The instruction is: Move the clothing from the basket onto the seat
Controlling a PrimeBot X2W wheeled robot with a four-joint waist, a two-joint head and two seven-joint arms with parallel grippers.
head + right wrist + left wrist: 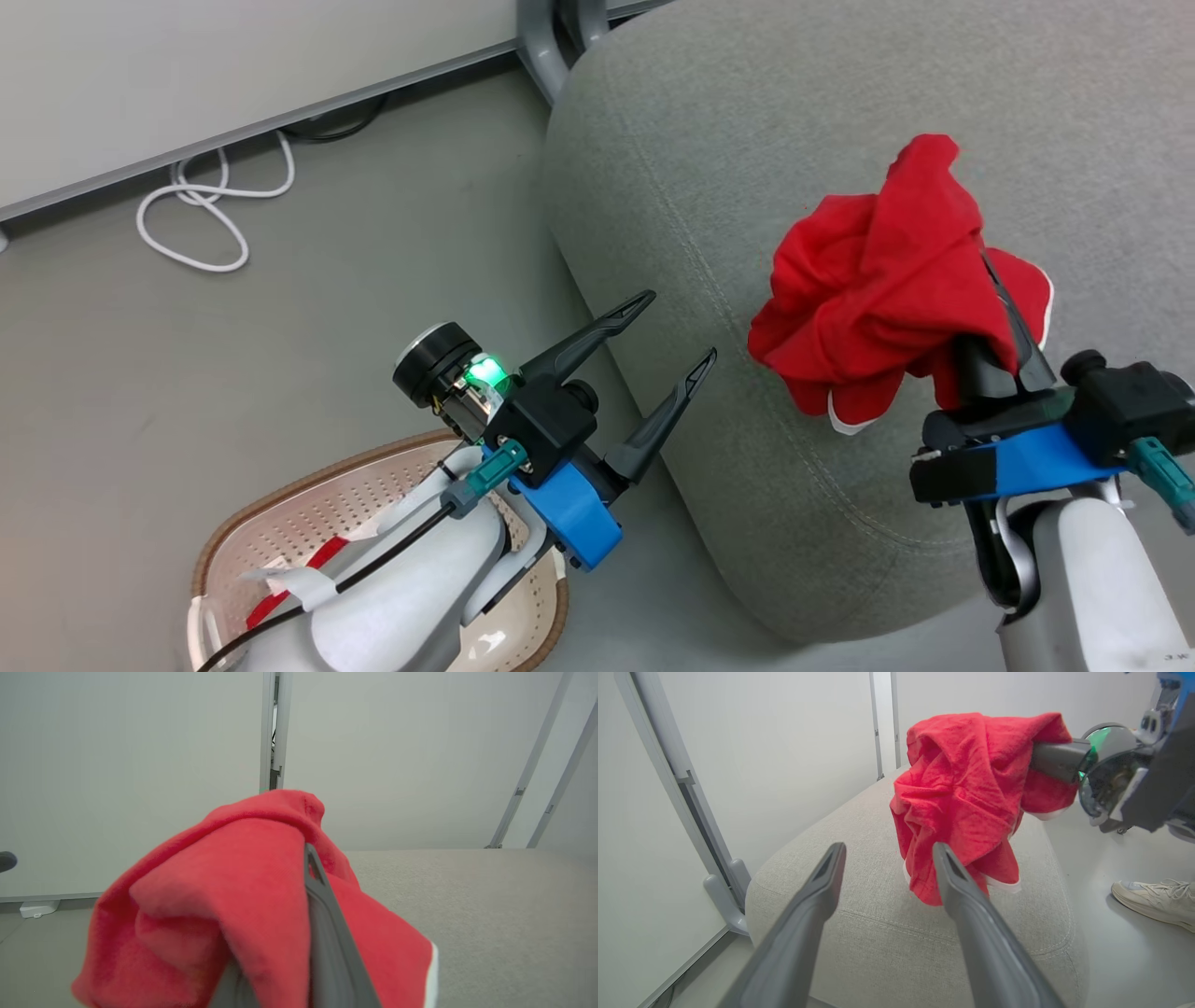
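Smooth grey floor [327, 308] and pale wall panels are seen; a white cable [201, 210] is looped at 10 o'clock. The crumpled red garment [887, 280] is pinched by the right gripper [991, 280] over the rounded, coarse-woven seat [766, 112] at 3 o'clock. The left gripper [680, 325] is spread, empty. The perforated, brown-rimmed basket [317, 523] is seen at 7 o'clock.

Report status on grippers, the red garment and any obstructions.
Right gripper shut on bright red fabric garment, held over light grey upholstered seat. Left gripper open, empty, by cream perforated plastic basket. Pale shoe on floor beside seat.

White forearms [411, 597], blue wrist brackets [574, 509], teal connectors [495, 469], dark two-fingered left tool [680, 325]
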